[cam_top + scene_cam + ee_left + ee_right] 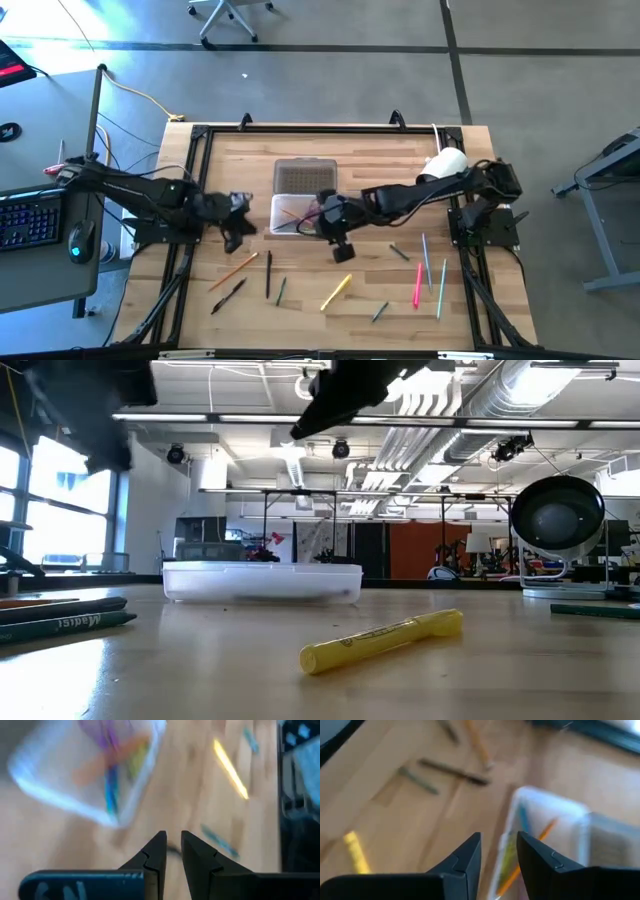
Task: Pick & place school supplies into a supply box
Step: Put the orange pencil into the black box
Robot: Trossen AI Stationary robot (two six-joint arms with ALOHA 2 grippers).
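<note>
Nearest the low camera lies a yellow highlighter [382,641] on the wooden table [350,310], with a green pencil [62,624] at the picture's left edge and the clear supply box [262,581] farther back. From above, the box [296,214] sits near the table's middle, its grey textured lid [305,177] hinged open behind it, and orange, purple and yellowish supplies already lie inside. The right gripper [322,212] hovers at the box's right edge, its fingers [465,857] parted with a clear gap and nothing between them. The left gripper [240,222] moves quickly just left of the box, fingers [156,851] slightly apart and empty. Loose on the table lie an orange pencil [234,271], a black pen [268,275], a pink marker [418,285] and light blue pens [427,258].
</note>
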